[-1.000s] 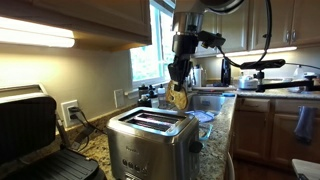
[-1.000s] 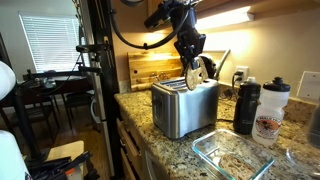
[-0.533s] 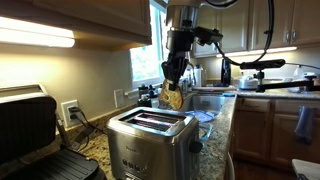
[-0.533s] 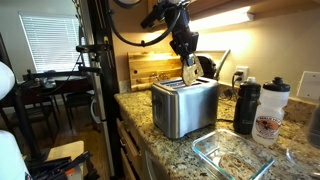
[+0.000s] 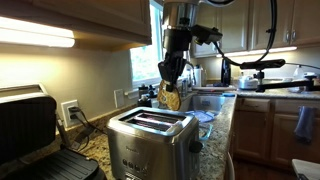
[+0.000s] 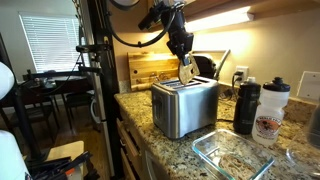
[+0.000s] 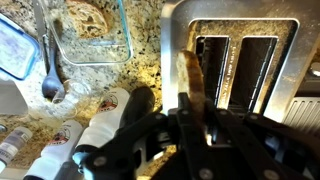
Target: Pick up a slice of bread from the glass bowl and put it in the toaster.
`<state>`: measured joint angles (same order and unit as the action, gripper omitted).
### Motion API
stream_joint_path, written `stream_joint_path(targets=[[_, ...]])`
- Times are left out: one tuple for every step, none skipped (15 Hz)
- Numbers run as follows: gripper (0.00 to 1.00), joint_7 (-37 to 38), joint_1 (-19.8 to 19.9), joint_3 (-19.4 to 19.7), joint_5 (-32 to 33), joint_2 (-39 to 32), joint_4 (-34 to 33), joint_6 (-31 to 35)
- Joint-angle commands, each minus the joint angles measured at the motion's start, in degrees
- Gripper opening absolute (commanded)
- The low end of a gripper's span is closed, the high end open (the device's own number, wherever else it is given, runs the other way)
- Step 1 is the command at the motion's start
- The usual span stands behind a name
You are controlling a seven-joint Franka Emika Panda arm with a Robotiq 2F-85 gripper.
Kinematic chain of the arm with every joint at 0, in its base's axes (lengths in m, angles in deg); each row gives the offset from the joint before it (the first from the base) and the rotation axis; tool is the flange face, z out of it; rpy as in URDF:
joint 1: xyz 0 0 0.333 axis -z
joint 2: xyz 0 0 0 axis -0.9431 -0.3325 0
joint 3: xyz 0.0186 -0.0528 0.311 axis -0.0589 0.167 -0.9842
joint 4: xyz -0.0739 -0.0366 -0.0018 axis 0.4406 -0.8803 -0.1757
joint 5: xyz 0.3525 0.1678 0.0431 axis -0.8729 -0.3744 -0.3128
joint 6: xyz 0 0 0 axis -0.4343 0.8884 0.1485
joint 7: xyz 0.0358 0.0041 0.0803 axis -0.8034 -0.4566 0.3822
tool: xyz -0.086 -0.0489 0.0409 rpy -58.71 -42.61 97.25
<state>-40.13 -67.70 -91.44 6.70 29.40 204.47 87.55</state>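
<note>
In the wrist view the gripper (image 7: 190,112) is blurred and dark along the bottom edge, yet its jaws are seen closed narrowly on the slice of bread (image 7: 190,78). The slice is held edge-on just above the toaster (image 7: 250,30) slots. The glass bowl (image 7: 126,45), upper left, is cut off.

Gripper: the black boxy gripper (image 5: 169,84) is showing as matte dark housing. Its blunt black fingers (image 7: 128,118) are catching dull glints in wrist view. Above, a pale grey arm link (image 5: 184,9) is topping it. A thick black cable (image 6: 132,41) is looping off the wrist.
</note>
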Motion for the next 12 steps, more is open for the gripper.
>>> stream_joint_path(targets=[[0.08, 2.63, -0.98, -0.1, 1.25, 0.3, -0.63, -1.49], [0.08, 2.68, -1.06, -0.21, 1.18, 0.11, -0.79, -1.62], [0.08, 2.61, -1.22, -0.27, 1.1, -0.06, -0.91, -1.77], [0.08, 2.75, -1.36, -0.45, 1.24, -0.34, -1.03, -1.84], [0.08, 2.81, -1.54, -0.55, 1.3, -0.57, -1.13, -1.88], [0.08, 2.74, -1.77, -0.64, 1.18, -0.93, -1.29, -1.98], [0.08, 2.48, -1.99, -0.66, 0.88, -1.28, -1.52, -2.24], [0.08, 2.41, -2.12, -0.7, 0.86, -1.57, -1.62, -2.29], [0.08, 2.44, -2.23, -0.74, 0.92, -1.84, -1.68, -2.32], [0.08, 2.4, -2.33, -0.74, 0.94, -2.07, -1.78, -2.33], [0.08, 2.33, -2.36, -0.69, 0.91, -2.36, -1.93, -2.35], [0.08, 2.28, -2.35, -0.6, 0.86, -2.67, -2.08, -2.37]])
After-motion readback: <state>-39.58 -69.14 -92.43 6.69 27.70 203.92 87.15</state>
